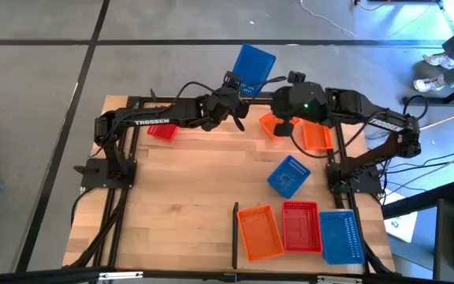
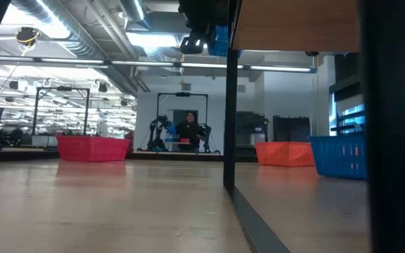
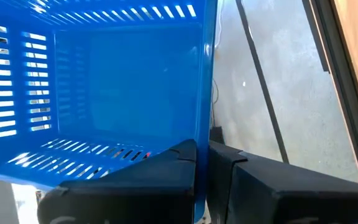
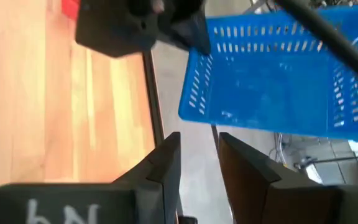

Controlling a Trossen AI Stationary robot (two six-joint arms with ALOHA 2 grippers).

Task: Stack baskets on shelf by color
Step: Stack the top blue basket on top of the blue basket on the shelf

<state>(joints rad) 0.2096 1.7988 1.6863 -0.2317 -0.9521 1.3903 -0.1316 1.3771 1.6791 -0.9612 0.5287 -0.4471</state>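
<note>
Left pincer (image 1: 238, 85) is clamped tight on the rim of a blue basket (image 1: 253, 68), holding it lifted past the far edge of the shelf (image 1: 187, 197). Behind the left arm a red basket (image 1: 162, 131) sits by the far rail. Moving right, the right pincer (image 1: 284, 126) hangs with jaws apart, gripping nothing, over two orange baskets (image 1: 315, 136). Nearer, a tilted blue basket (image 1: 289, 175) lies loose. Front edge: orange (image 1: 259, 232), red (image 1: 300, 226), blue (image 1: 341, 236) in a row beside the black divider (image 1: 235, 235). Both arms reach inward, elbows out.

Three blue baskets (image 1: 254, 65), two red (image 1: 300, 226) and three orange (image 1: 259, 233) show.
</note>
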